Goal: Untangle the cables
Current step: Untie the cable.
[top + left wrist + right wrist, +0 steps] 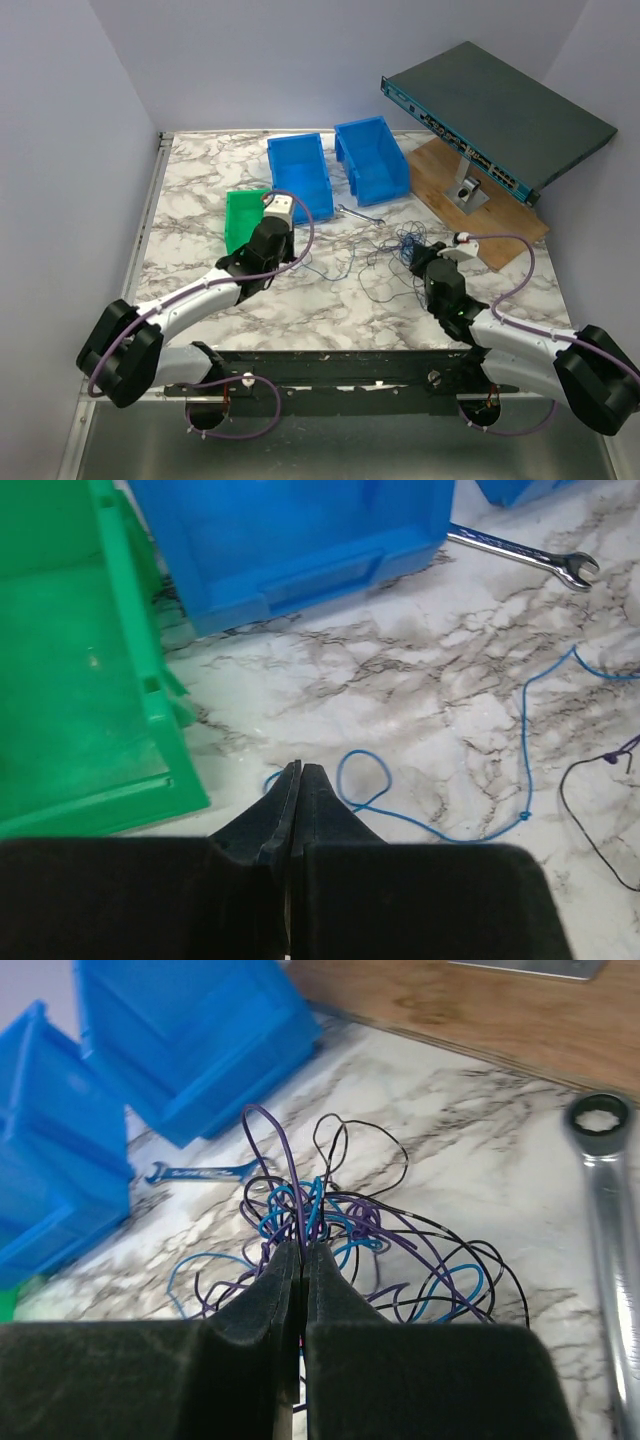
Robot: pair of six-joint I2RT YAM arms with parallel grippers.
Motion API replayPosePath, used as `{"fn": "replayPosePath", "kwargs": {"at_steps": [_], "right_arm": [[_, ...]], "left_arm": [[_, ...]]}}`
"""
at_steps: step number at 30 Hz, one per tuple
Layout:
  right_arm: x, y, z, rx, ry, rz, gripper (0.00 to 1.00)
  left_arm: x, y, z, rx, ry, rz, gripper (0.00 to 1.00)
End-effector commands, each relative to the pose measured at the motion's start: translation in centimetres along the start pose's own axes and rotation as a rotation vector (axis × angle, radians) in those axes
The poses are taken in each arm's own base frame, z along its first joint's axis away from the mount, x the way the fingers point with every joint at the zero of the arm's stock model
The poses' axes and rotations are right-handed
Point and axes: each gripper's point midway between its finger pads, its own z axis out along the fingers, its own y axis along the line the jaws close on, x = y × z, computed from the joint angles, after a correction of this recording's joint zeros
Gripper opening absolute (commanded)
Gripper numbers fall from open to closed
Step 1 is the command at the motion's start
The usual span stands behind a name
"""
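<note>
Marbled tabletop [190, 200]: your cables [398, 258] lay tangled just nearer than the wrench [360, 213], to its right. Your right gripper [303, 1248] was clamped on several strands. Your left gripper [297, 772], left of the wrench, was closed at the end of one blue strand [525, 730]; any hold on it could not be told.

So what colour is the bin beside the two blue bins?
The open plastic bin is bright green, clearest in the left wrist view.

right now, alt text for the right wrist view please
The right pincer is shut on a tangle of thin blue, purple and black cables on a marble table. Blue bins stand behind left, a silver wrench lies at the right edge.
</note>
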Motion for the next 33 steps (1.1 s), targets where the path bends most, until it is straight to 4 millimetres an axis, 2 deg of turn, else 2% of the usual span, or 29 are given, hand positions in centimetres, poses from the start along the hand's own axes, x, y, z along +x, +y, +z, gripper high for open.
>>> {"fn": "replayPosePath", "kwargs": {"at_steps": [1,5,8,10,14,15,16,18,19,20,22,29,33], "right_arm": [[-1.4,-2.7,0.4,0.188,-0.077,0.036,0.01],[-0.9,-2.9,0.7,0.222,-0.057,0.018,0.01],[-0.6,-2.4,0.9,0.2,-0.036,0.011,0.01],[0.1,-0.7,1.0,0.104,0.009,-0.021,0.01],[1.7,4.4,0.3,-0.203,0.101,-0.077,0.01],[2.0,5.6,-0.1,-0.278,0.116,-0.083,0.01],[2.3,6.9,-0.6,-0.361,0.131,-0.089,0.01],[2.8,9.0,-1.7,-0.499,0.162,-0.106,0.01],[3.0,9.7,-2.2,-0.549,0.169,-0.108,0.01],[3.0,10.5,-2.8,-0.603,0.174,-0.105,0.01],[2.8,11.8,-3.7,-0.683,0.182,-0.079,0.01],[2.6,16.1,-6.1,-0.896,0.267,-0.022,0.01],[2.4,17.0,-6.7,-0.943,0.285,0.009,0.01]], "left_arm": [[-1.2,3.8,-1.6,-0.157,-0.114,-0.083,0.0],[-1.8,5.2,-2.8,-0.208,-0.179,-0.125,0.0],[-2.3,5.3,-3.3,-0.196,-0.219,-0.146,0.0],[-2.6,4.6,-3.5,-0.148,-0.242,-0.143,0.0],[-2.9,1.3,-3.6,0.054,-0.256,-0.088,0.02],[-2.8,0.1,-3.6,0.117,-0.249,-0.07,0.09],[-2.9,-0.8,-3.6,0.167,-0.243,-0.055,0.2],[-2.8,-2.5,-3.8,0.258,-0.23,-0.039,0.58],[-2.7,-3.1,-3.9,0.291,-0.23,-0.036,0.71],[-2.6,-3.8,-3.9,0.33,-0.231,-0.027,0.75],[-2.4,-5.0,-4.0,0.398,-0.217,-0.012,0.79],[-1.6,-8.6,-4.1,0.585,-0.153,0.026,0.81],[-1.2,-10.2,-4.6,0.684,-0.132,0.035,0.81]]}}
